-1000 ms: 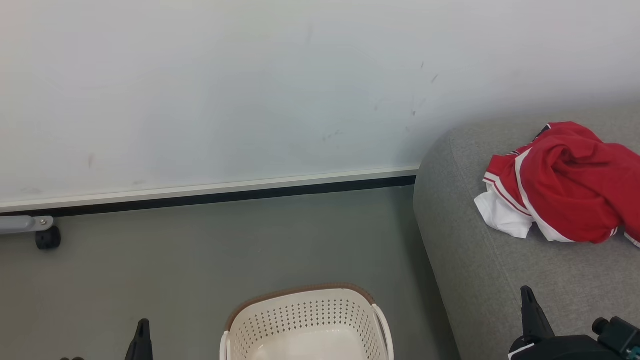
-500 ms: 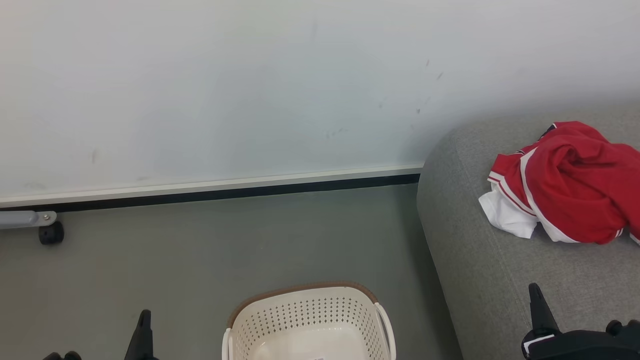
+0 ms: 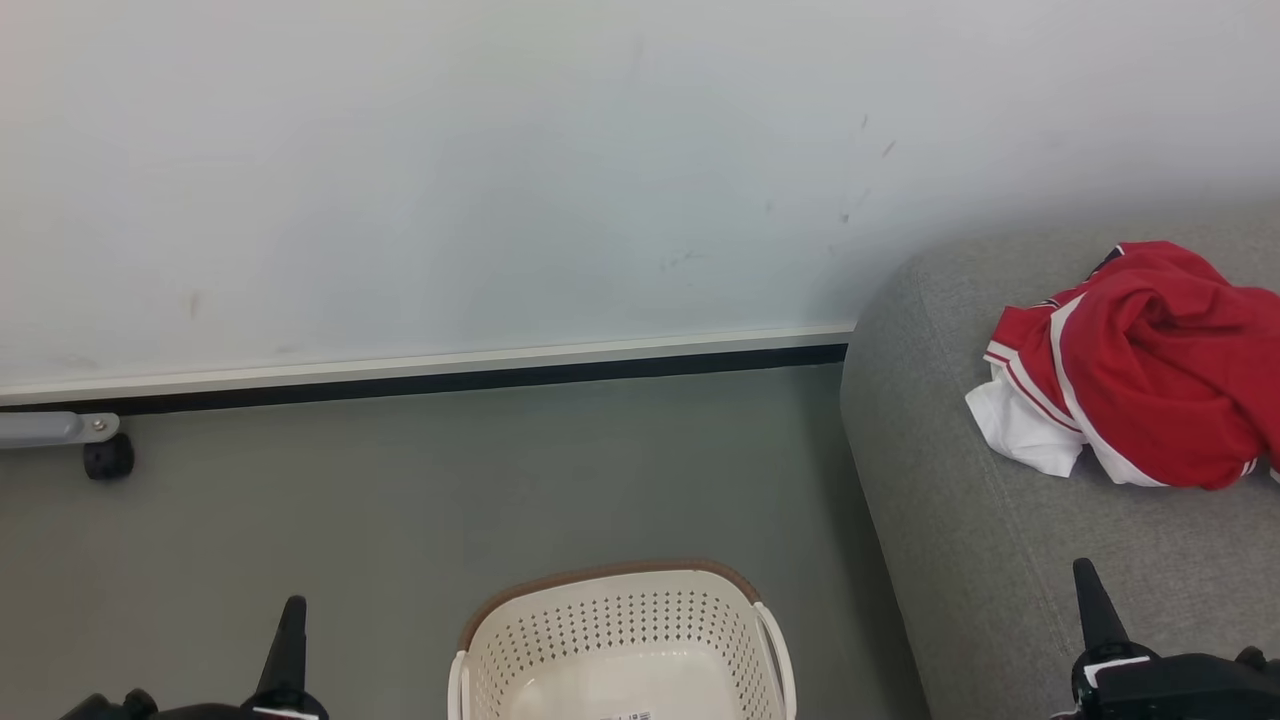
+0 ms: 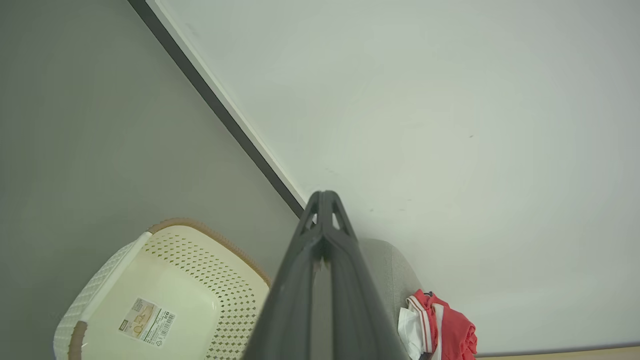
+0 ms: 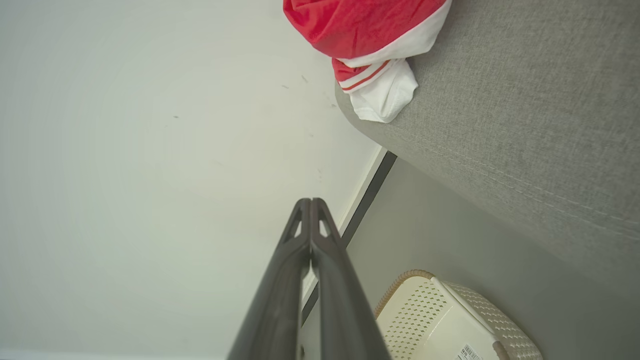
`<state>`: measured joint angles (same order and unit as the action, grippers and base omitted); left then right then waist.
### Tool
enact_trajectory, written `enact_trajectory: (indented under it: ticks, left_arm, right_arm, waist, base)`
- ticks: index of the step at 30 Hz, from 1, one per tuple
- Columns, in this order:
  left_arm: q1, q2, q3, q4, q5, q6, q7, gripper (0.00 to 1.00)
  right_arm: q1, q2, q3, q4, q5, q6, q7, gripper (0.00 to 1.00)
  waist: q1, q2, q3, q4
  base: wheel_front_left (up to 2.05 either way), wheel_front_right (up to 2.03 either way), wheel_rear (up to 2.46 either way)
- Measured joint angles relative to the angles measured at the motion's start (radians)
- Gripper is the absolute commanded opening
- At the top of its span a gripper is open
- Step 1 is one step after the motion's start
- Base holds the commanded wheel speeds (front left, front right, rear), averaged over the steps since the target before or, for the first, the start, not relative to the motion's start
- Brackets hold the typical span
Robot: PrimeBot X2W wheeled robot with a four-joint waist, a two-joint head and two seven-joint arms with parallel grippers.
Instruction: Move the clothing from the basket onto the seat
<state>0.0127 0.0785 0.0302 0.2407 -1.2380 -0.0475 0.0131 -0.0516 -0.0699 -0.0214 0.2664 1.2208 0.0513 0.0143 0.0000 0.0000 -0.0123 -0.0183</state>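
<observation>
Up on the seat, ahead of our right gripper, we've got the clothing — well away from the left gripper — both pinched closed on nothing, basket looks empty.

Bright, even, soft light, faint shadows, sharp focus; wrist views bend at the edges

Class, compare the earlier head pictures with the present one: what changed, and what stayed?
The head camera shifted slightly, sliding the scene right and up. The left gripper rose a little further into view. Nothing was gripped or released. Unchanged: clothing on the seat, basket empty, right gripper shut like the left.
</observation>
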Motion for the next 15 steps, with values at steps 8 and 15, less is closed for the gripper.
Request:
enact_trajectory:
  ticks: [8, 15]
  left_arm:
    - [-0.026, -0.009, 0.018, 0.015, -0.094, -0.024, 0.03, 0.0]
    - [-0.048, -0.019, 0.032, 0.029, -0.191, -0.042, 0.054, 0.0]
  right_arm:
    - [-0.005, 0.006, -0.032, 0.009, 0.107, 0.02, 0.029, 0.0]
    - [-0.02, 0.013, -0.06, 0.017, 0.198, 0.036, 0.05, 0.0]
  waist:
    - [0.0, 0.0, 0.004, 0.005]
    - [0.0, 0.0, 0.008, 0.01]
  base:
    - [0.0, 0.0, 0.0]
    - [0.0, 0.0, 0.0]
